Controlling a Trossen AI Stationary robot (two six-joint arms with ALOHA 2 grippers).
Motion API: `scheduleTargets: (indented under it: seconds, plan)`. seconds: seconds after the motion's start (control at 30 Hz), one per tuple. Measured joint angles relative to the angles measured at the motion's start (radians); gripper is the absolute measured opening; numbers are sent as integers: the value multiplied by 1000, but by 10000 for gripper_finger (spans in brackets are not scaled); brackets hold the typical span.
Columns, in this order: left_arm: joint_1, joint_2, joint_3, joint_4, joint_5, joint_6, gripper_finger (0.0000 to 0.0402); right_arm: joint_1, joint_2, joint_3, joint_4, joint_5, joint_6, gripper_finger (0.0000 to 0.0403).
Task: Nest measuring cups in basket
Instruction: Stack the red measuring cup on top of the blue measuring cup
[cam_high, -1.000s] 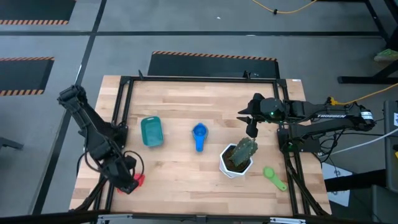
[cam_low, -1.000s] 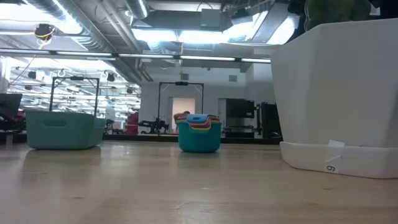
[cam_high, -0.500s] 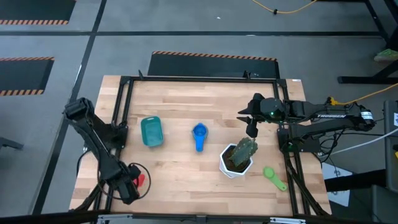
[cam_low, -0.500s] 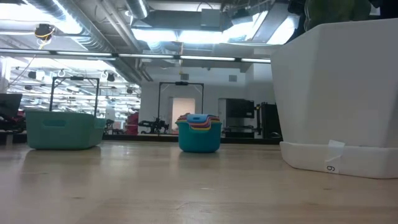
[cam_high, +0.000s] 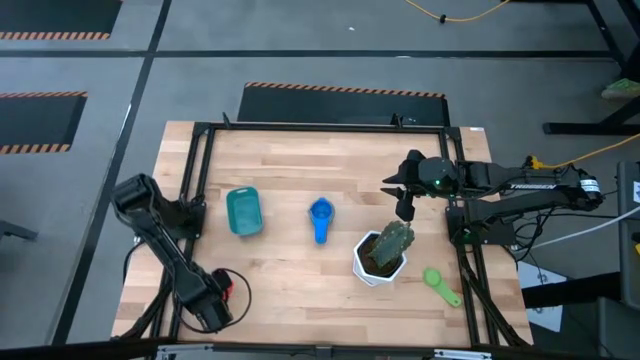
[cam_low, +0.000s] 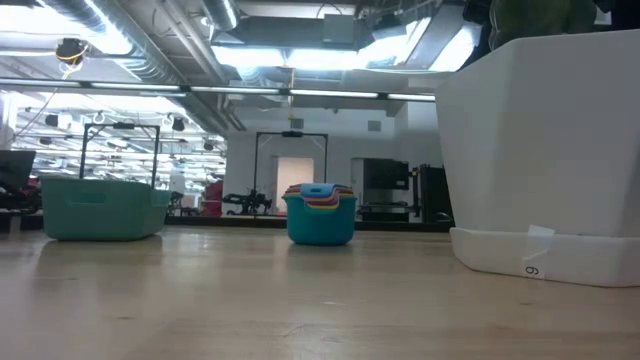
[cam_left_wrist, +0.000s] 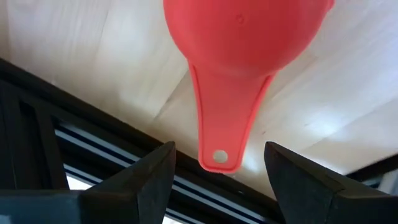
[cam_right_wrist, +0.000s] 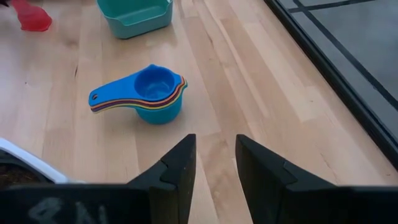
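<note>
Light wood table (cam_high: 290, 170) in a black frame, on grey floor with hazard-striped mats. Landmark is the teal basket (cam_high: 243, 212): the nested stack of cups (cam_high: 320, 219) sits to its right, still outside it. A red cup (cam_left_wrist: 245, 37) lies near the table's front-left corner, the left gripper (cam_high: 212, 308) over it, fingers open. The right gripper (cam_right_wrist: 214, 165) hovers beyond the stack, fingers slightly apart, empty. A green cup (cam_high: 440, 284) lies past the white plant pot (cam_high: 380, 255).
</note>
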Motion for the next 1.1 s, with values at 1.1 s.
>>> scheduleTargets:
  seconds: [1.1]
  plan:
    - [-89, 22, -24, 37, 1, -126, 239, 0, 0, 0, 0, 0, 7, 117]
